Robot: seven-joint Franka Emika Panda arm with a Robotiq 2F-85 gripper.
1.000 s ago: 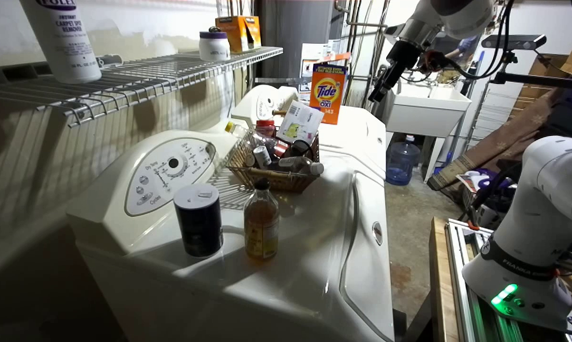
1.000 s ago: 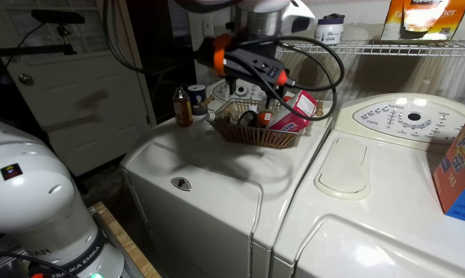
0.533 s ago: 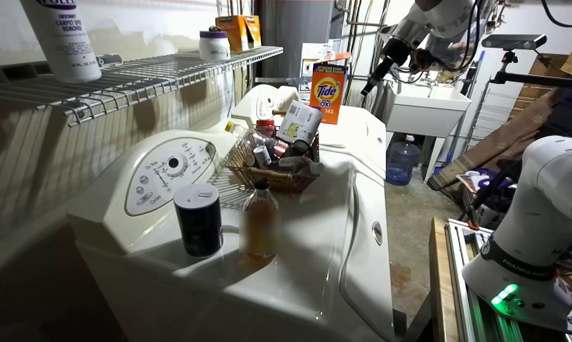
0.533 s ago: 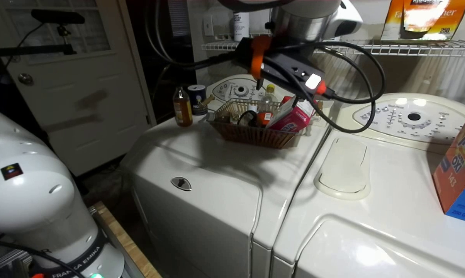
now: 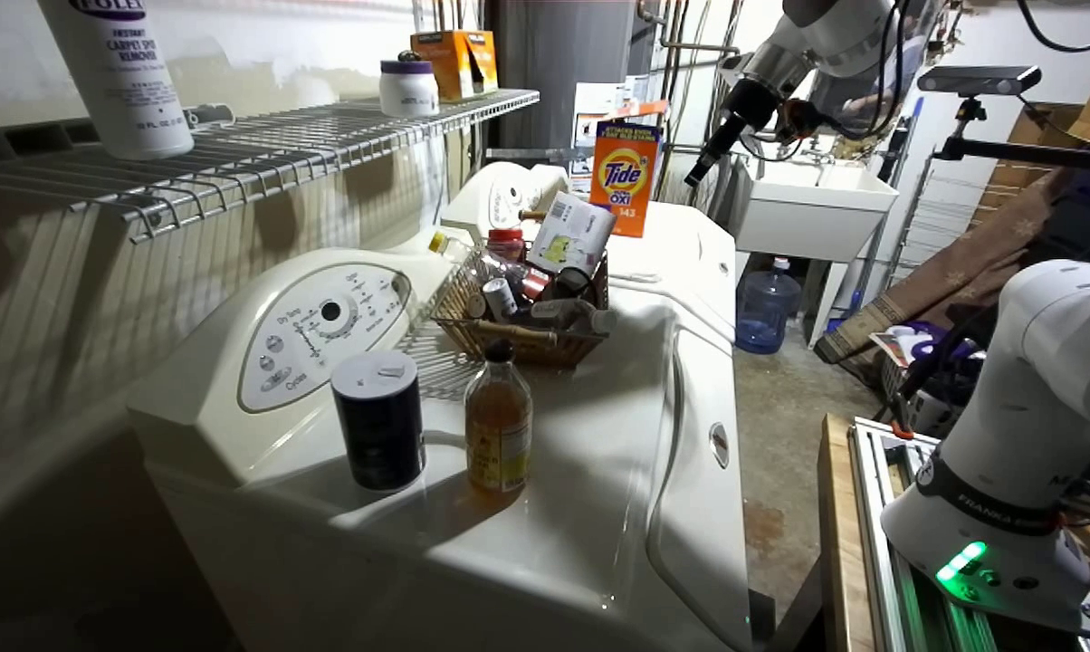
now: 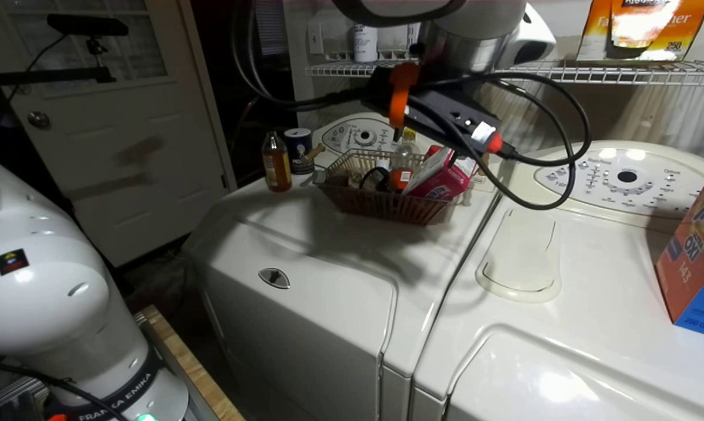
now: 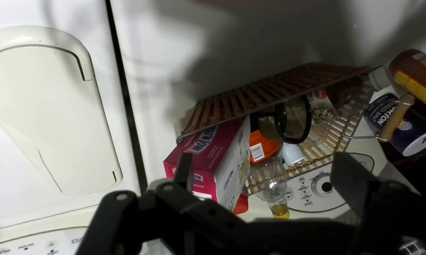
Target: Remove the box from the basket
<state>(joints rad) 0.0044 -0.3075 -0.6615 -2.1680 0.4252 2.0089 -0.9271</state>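
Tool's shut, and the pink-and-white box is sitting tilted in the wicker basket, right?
The tool isn't shut: the wrist view shows it open, its fingers well apart. The pink-and-white box is indeed sitting tilted in the wicker basket.

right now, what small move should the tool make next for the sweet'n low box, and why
Probably ease the tool sideways to centre over the Sweet'N Low box before lowering: the wrist view shows the tool open, but the box sits off-centre, partly behind one finger, sticking up from the slatted basket.
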